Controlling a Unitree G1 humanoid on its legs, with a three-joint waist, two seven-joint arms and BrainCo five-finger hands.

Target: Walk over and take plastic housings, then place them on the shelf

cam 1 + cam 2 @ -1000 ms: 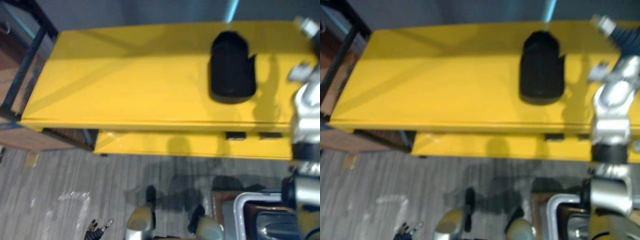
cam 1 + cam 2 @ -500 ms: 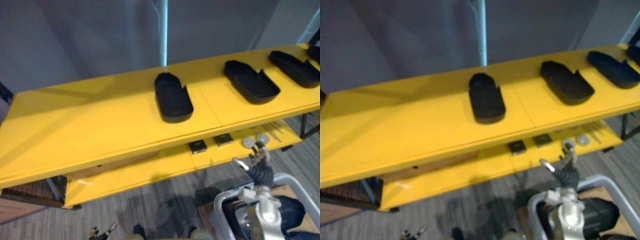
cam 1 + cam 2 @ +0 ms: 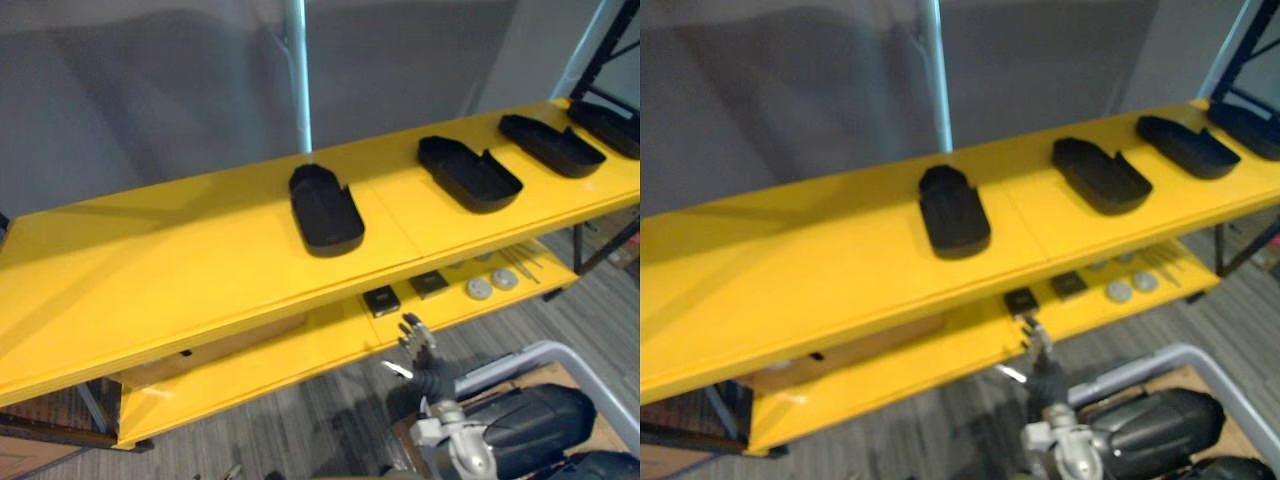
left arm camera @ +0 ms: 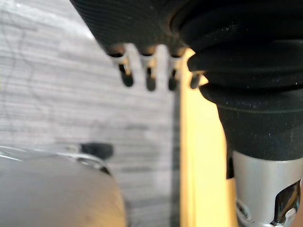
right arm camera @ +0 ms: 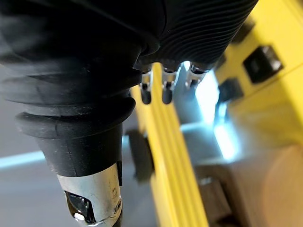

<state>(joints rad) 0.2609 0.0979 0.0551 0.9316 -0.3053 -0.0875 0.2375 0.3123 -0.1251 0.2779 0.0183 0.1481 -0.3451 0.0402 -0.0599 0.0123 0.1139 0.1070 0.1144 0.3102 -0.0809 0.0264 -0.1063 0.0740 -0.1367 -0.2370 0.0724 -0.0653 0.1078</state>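
Left eye view: housings (image 3: 325,210) well apart along shelf (image 3: 150,280).

A plain grey wall (image 3: 150,90) with a pale upright strip (image 3: 298,70) backs a long yellow shelf (image 3: 150,270) and its lower yellow board (image 3: 280,355), above grey streaked carpet (image 3: 300,430), with a dark rack post (image 3: 608,38) far right.

I count four housings (image 3: 326,210) (image 3: 469,173) (image 3: 551,145) (image 3: 610,128) across the top shelf (image 3: 150,270), centre to upper right. At centre right, lower down, are two black blocks (image 3: 381,300) (image 3: 428,285) and two silver discs (image 3: 479,288) (image 3: 505,279).
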